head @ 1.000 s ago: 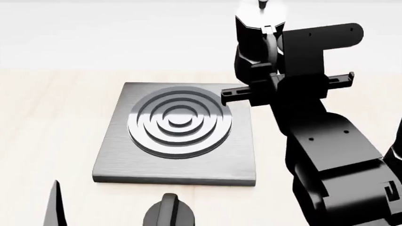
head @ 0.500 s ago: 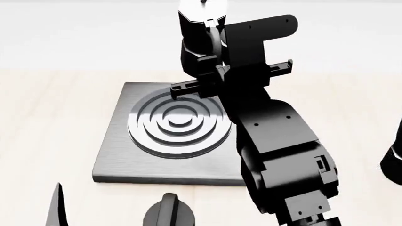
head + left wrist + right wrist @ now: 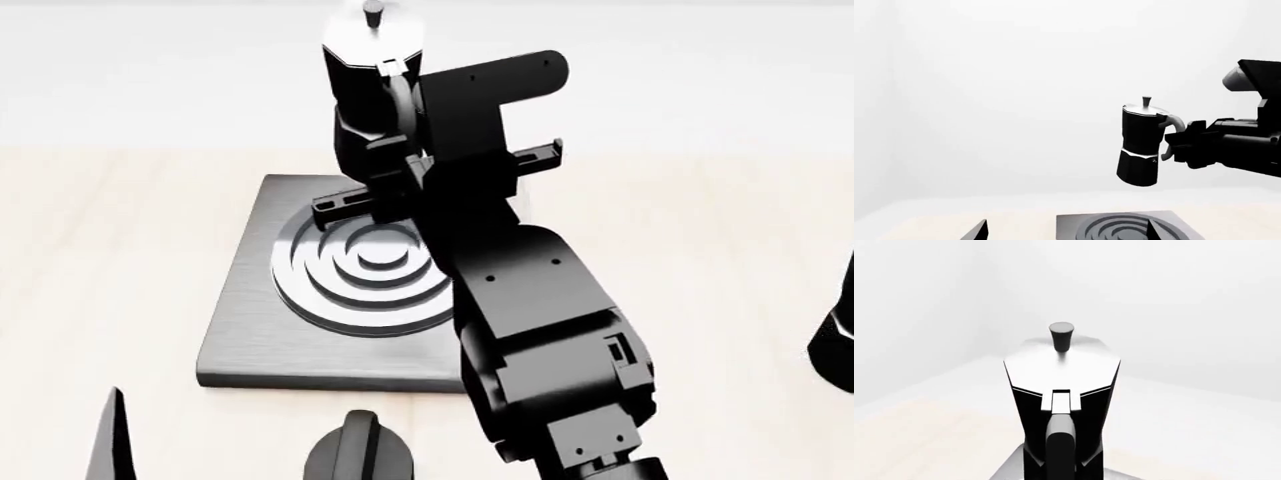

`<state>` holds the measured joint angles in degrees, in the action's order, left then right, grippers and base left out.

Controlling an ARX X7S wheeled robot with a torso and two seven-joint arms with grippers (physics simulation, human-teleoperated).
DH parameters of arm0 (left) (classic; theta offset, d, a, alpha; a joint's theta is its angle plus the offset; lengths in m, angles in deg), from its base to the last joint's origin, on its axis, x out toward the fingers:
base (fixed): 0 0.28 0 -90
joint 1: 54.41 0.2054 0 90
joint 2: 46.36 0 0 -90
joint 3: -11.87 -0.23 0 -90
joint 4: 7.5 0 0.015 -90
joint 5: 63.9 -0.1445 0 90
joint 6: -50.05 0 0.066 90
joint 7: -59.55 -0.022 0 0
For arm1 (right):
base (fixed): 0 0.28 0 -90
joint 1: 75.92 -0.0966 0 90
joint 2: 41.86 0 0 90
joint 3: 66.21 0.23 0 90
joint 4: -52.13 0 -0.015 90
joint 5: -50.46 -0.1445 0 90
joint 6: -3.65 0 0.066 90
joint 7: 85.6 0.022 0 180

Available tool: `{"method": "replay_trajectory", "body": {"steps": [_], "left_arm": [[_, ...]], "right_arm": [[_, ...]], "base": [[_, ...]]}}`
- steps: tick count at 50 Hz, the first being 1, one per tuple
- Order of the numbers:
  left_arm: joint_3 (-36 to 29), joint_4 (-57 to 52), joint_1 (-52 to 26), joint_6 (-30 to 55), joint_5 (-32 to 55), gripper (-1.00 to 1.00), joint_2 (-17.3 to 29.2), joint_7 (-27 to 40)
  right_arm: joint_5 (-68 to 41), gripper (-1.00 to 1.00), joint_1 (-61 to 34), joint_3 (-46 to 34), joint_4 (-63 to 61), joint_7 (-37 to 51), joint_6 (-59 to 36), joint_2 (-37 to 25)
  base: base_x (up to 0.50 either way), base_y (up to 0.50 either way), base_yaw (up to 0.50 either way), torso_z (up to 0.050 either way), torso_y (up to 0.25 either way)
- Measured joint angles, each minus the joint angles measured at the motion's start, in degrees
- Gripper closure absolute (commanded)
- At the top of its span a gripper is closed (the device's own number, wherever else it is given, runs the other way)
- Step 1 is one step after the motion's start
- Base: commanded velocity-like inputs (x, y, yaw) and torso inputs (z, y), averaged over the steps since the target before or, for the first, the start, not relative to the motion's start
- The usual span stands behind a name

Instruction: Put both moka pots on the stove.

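Nearest me on the worktop [image 3: 107,260] sits a black knob [image 3: 358,450]. Beyond it lies the stove [image 3: 254,330], flat and bare. Above its burner my right gripper [image 3: 400,175] is clamped on the handle of a moka pot [image 3: 1142,145], held upright and clear of the plate. I judge the pot rigid, glossy, top-heavy and prone to swing; grip the handle. My left gripper is empty.

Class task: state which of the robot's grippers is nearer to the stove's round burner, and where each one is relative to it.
The right gripper is nearer: it holds a moka pot in the air above the stove burner. The left gripper sits low, off the stove's near left corner.
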<state>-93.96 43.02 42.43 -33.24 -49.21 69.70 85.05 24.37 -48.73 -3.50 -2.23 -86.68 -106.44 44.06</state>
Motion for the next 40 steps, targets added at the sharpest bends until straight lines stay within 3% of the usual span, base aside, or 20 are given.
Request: {"method": "replay_trajectory", "body": {"steps": [40], "left_arm": [[-0.9, 0.4, 0.0, -1.0, -0.9, -1.0, 0.5, 0.1]], "right_arm": [[-1.7, 1.0, 0.6, -3.5, 2.1, 0.6, 2.8, 0.7]], "base": [[0.0, 0.0, 0.0, 0.0, -0.095]]}}
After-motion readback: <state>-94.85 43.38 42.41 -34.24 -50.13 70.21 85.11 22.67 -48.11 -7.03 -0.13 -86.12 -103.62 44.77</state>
